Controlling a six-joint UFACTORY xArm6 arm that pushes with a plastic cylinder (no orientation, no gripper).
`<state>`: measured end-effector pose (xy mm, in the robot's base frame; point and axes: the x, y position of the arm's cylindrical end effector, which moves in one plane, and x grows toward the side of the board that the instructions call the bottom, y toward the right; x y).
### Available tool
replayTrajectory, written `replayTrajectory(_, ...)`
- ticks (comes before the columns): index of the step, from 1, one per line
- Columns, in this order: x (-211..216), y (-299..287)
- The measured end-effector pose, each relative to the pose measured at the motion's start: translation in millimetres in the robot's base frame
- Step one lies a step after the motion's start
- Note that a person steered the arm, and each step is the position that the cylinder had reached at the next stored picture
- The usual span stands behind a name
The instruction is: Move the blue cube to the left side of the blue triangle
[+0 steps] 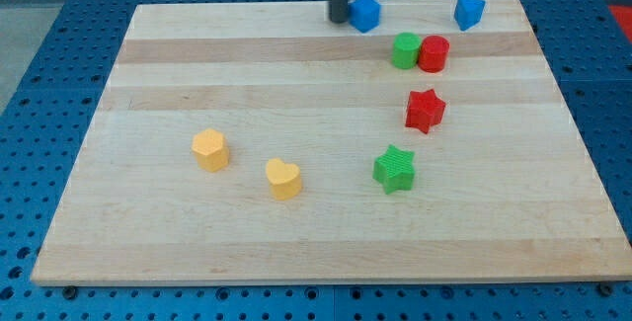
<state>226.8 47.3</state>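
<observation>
The blue cube [366, 13] sits near the view's top edge of the wooden board, a little right of centre. The blue triangle [469, 11] lies further to the view's right along the same top edge, well apart from the cube. My tip [338, 19] is at the cube's left side, touching it or nearly so. The dark rod rises out of the view's top.
A green block [405, 50] and a red cylinder [434, 54] stand side by side below the two blue blocks. A red star [426, 111] and a green star [395, 169] lie lower. A yellow hexagon [210, 149] and a yellow heart [283, 178] sit at lower left.
</observation>
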Motion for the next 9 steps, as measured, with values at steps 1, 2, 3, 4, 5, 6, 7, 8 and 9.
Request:
replayTrajectory(1,-0.1,70.3)
replayTrajectory(2,-3.5,84.8)
replayTrajectory(3,-4.3,68.4)
replayTrajectory(4,-0.7,41.3)
replayTrajectory(5,18.4,23.6)
replayTrajectory(6,43.3,37.5)
replayTrajectory(7,47.3,70.9)
replayTrajectory(8,45.4,95.8)
replayTrajectory(9,36.6,115.9)
